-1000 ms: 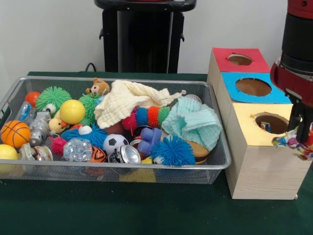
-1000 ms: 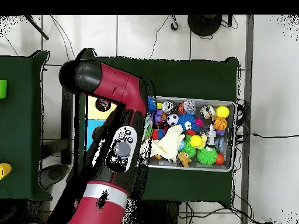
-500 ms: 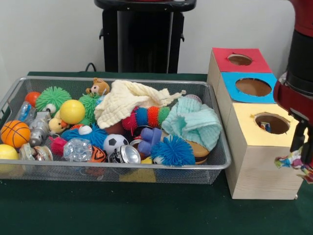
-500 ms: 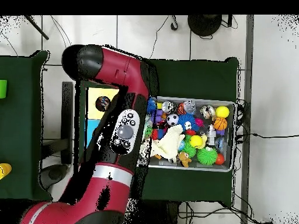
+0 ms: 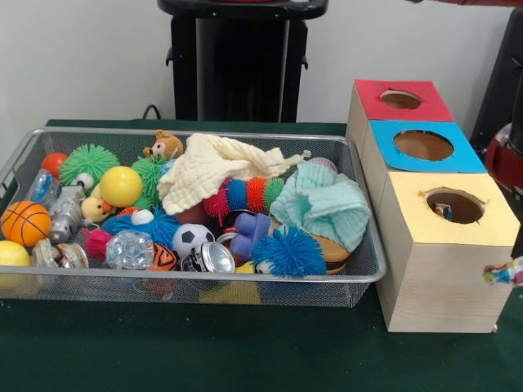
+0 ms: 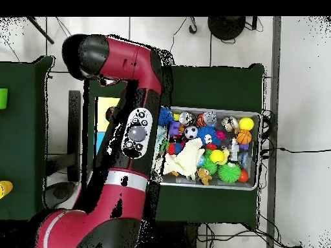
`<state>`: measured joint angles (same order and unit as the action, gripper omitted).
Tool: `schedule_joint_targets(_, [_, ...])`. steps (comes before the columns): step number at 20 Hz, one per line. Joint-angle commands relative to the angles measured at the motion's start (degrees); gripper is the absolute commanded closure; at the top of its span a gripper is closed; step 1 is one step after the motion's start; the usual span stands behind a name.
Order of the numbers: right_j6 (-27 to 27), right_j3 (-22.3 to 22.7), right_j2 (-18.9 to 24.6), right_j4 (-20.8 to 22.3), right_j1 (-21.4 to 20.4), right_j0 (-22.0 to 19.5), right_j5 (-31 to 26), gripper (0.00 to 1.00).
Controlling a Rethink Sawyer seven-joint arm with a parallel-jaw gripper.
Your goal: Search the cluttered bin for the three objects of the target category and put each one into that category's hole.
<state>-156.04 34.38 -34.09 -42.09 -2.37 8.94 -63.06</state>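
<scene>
From where I sit, the relation that matters is how the colourful scrap (image 5: 502, 272) lies against the yellow hole (image 5: 454, 206). In the front view the scrap shows at the right edge of the picture, in front of the right front edge of the yellow box (image 5: 474, 234) and lower than its top face, so the hole is up and to the left of it. Above the scrap I can see only a dark and red part of the arm (image 5: 508, 155) at that edge. The gripper itself is cut off, so I cannot tell how it stands or whether it really has hold of the scrap, though the scrap seems to hang clear of the table. In the overhead view the arm (image 6: 132, 135) covers most of the boxes and hides the gripper too. Something small already lies inside the yellow hole. The wire bin (image 5: 365, 269) is full of balls, cloths and toys, well to the left. My judgement: the scrap must rise and come left before it can drop.
</scene>
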Motion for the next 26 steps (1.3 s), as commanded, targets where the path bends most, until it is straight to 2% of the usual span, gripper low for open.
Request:
schedule_joint_targets(1, [-10.18,12.68,3.50,1.71,-8.28,1.27,-2.47,1.00])
schedule_joint_targets(4, [-10.66,10.62,2.23,2.27,-8.92,1.37,-6.60,1.00])
schedule_joint_targets(8, [-7.64,7.67,1.17,3.67,-9.30,-1.34,-11.19,1.00])
schedule_joint_targets(11, [-6.03,4.38,1.03,3.96,-7.95,-3.82,-12.63,1.00])
schedule_joint_targets(16, [-7.47,-7.08,-1.72,2.97,-2.53,-7.55,-15.19,1.00])
schedule_joint_targets(17, [-7.21,-7.74,-2.19,3.18,-2.16,-8.09,-14.92,1.00])
schedule_joint_targets(18, [-7.55,-10.30,-2.99,2.59,-0.84,-8.93,-15.54,1.00])
schedule_joint_targets(19, [-6.84,-10.41,-3.03,2.64,-0.89,-9.55,-15.35,1.00])
schedule_joint_targets(21, [-6.96,-14.14,-4.62,1.55,0.90,-11.19,-16.16,1.00])
schedule_joint_targets(23, [-7.36,-18.40,-7.01,-0.15,2.86,-12.93,-17.50,1.00])
schedule_joint_targets(26, [-7.79,-25.03,-12.62,-4.99,5.70,-15.96,-20.42,1.00])
